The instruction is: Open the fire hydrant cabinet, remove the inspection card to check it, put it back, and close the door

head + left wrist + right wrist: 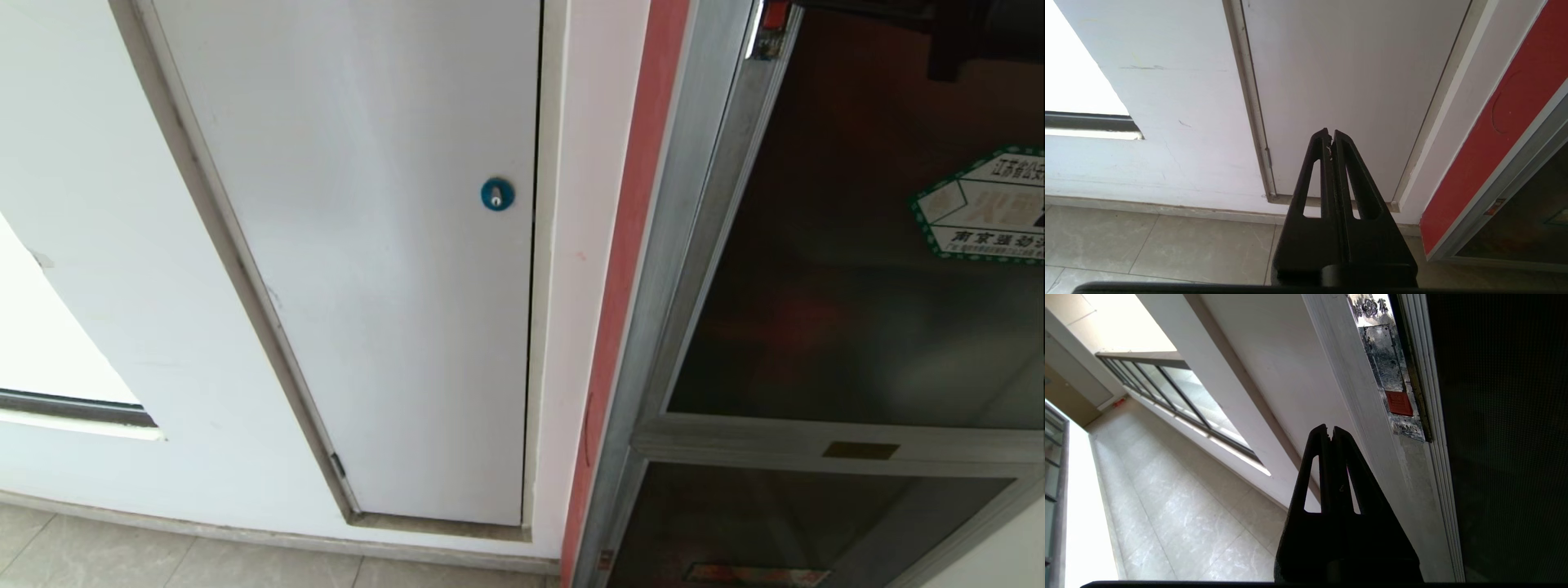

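Beside the door (1506, 437) frame, right gripper (1331, 430) raised, fingers pressed together, empty, left gripper (1330, 134) likewise closed, facing white panel door (1351, 81).

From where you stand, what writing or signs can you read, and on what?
"南京" opens the bottom line of the hexagonal sticker on the door; its other lines are cut off or blurred.
Brass plate on the door frame: too small to read.
Red tag on the metal latch plate: print too blurred.
Embossed marks there: unreadable.
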